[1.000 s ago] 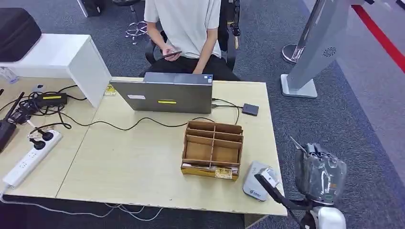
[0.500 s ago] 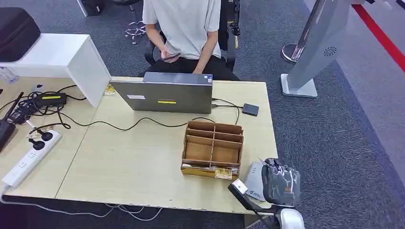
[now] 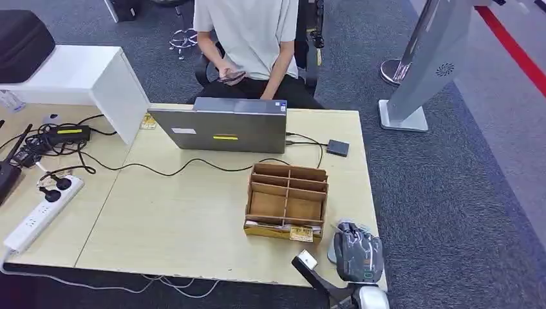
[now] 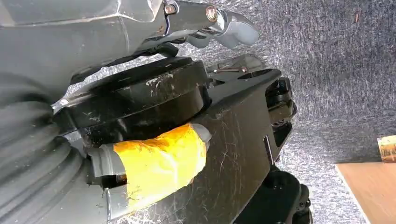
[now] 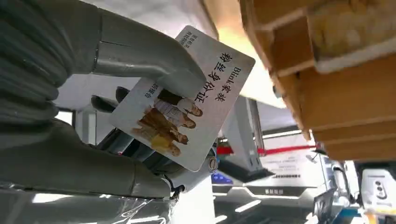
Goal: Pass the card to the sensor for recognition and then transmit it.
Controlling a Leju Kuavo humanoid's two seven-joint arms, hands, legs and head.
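- You had the right hand (image 3: 358, 256) at about 5 o'clock in the head view, over the near right corner of the table (image 3: 187, 219), directly above the grey sensor (image 3: 335, 248) lying there.
- In the right wrist view the thumb and darker fingers (image 5: 154, 70) were clamped on the card (image 5: 184, 98), its printed face with a group photo turned to the camera.
- I judge you were in the scanning step: the card was held above the sensor, but I could not tell whether it touched the pad or whether any reading had registered.
- What was left, by my reading: confirming recognition, then handing the card on, probably toward the person (image 3: 248, 38) seated at 12 o'clock, who held a phone.
- I could not tell how the left hand (image 4: 159, 158) stood; the left wrist view showed a yellow-taped part of it against dark robot parts and grey carpet.
- The table was pale wood. A cardboard organiser (image 3: 286, 203) with open compartments sat just beside the sensor, toward 11 o'clock from it.
- A laptop (image 3: 219, 125) stood near the far edge, and a small dark box (image 3: 337, 147) lay at 3 o'clock.
- A power strip (image 3: 42, 212) and tangled cables lay at 9 o'clock.
- Grey carpet (image 3: 463, 180) ran around the table, with a grey stand (image 3: 418, 77) at 2 o'clock.
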